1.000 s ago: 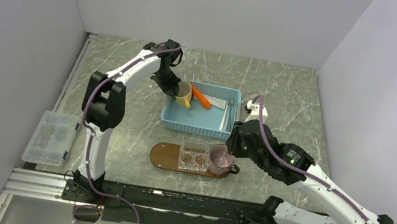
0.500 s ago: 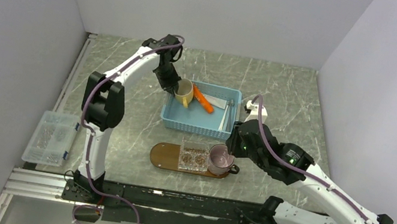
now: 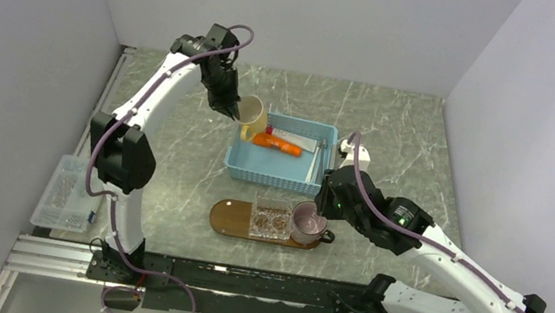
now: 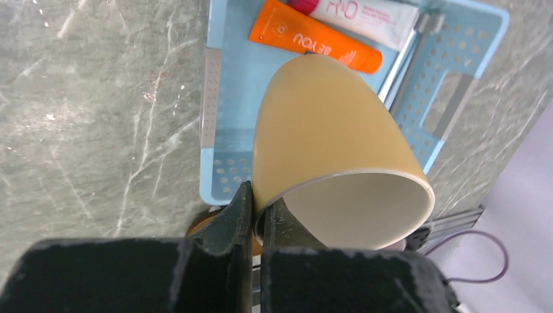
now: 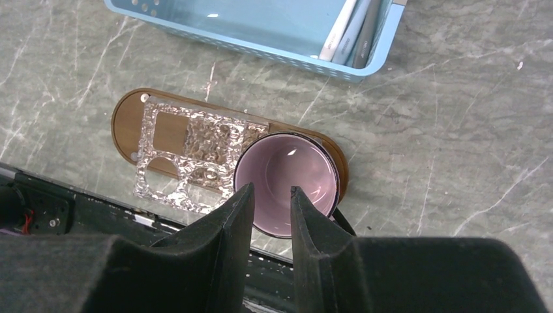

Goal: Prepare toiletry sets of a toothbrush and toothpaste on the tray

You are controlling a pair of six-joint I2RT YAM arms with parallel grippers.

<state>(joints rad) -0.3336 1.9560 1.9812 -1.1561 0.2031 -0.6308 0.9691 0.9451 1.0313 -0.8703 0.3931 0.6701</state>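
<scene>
- The grey marbled tabletop (image 3: 397,134) carries everything.
- A blue basket (image 3: 270,177) sits at its middle, beyond the tray.
- The tray (image 3: 230,218), a brown wooden oval, lies on the near side of the basket and apart from it, with its long side facing the arms. No tube or brush lies on it.
- A clear plastic box (image 3: 71,192) of small parts sits at the left edge, well away from the rest.
- A clear, textured holder (image 3: 270,222) lies across the middle of the tray.
- A pink cup (image 3: 307,223) stands upright on the tray's right end, just beside the holder.
- A yellow cup (image 4: 326,124) hangs tilted over the basket's far left corner, its mouth turned towards the wrist camera.
- The left tool (image 4: 259,207) is pinched tight on the yellow cup's wall at the rim, one finger inside and one outside.
- The right tool (image 5: 270,190) hangs over the near rim of the pink cup, its fingers partly spread with a gap between them. They do not touch the cup.
- The orange tube (image 4: 306,40) lies flat in the far part of the basket.
- The white tube (image 4: 365,13) lies just beyond the orange one.
- The pale brushes (image 5: 345,29) lie together along the basket's right wall.
</scene>
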